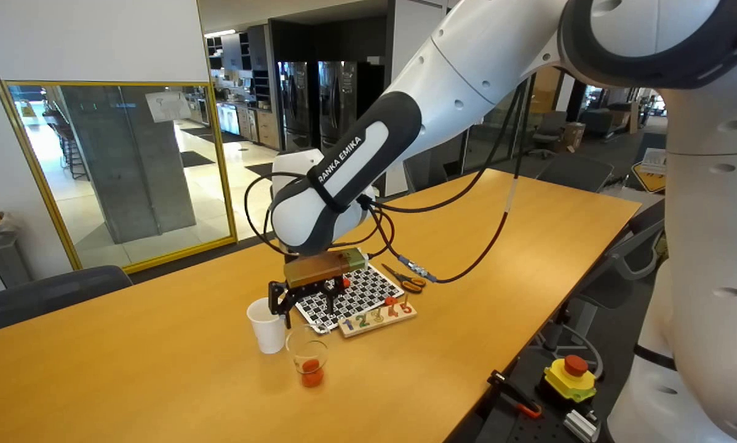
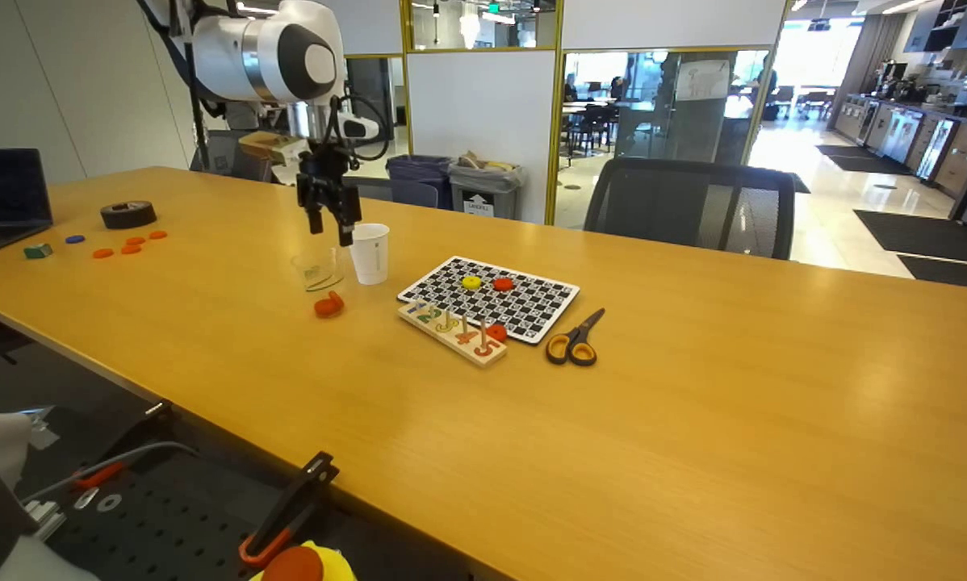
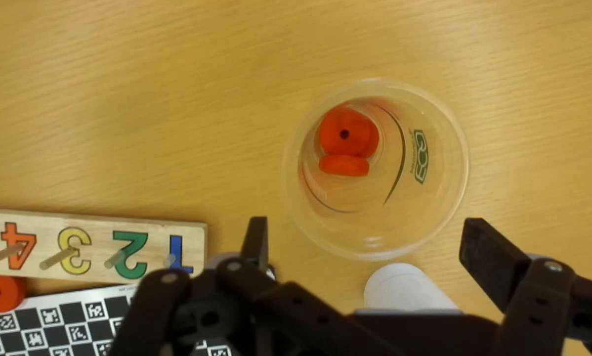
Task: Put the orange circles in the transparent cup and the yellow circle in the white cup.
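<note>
Hovering fingers (image 3: 491,262): are standing wide apart above the desk (image 2: 693,403).
Transparent cup (image 3: 367,225): is holding at least 2 orange circles (image 3: 336,144) – 1 is leaning on edge.
White cup (image 3: 400,291): is standing upright just beside it.
Yellow circle (image 2: 471,282): is lying on the checkered board (image 2: 490,303), near 1 more orange circle (image 2: 504,284).
Number block (image 3: 97,249): is lying with another orange circle (image 3: 9,295) just beside.

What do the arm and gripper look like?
The arm is white with rounded segments, dark grey bands and lettering that shows as "RANKA EMIKA". The gripper is black with two jointed fingers. Black and dark red cables hang in loops, with a silver-blue connector.
</note>
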Available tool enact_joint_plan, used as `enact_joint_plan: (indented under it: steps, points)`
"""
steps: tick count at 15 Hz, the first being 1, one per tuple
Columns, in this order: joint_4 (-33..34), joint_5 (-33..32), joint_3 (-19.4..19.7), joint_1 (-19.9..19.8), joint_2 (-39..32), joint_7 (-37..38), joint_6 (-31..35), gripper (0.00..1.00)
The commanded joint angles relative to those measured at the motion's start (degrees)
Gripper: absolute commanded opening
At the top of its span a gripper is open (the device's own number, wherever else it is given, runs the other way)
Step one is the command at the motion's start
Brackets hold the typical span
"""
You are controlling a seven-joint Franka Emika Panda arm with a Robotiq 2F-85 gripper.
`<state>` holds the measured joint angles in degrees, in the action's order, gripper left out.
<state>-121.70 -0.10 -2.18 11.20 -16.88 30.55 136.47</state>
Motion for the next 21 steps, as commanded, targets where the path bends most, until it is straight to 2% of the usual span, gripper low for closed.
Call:
enact_joint_plan:
  steps: [1,6,13,21]
  points:
    - [2.3,-1.1,1.1,-1.3,2.8,-2.8,-1.2,1.0]
    - [6.2,-3.9,4.4,-3.4,-1.0,-1.0,2.1,1.0]
    - [12.4,0.9,7.1,-6.8,-13.2,-1.3,7.5,1.0]
    - [16.7,3.9,8.1,-6.7,-20.3,-1.5,12.6,1.0]
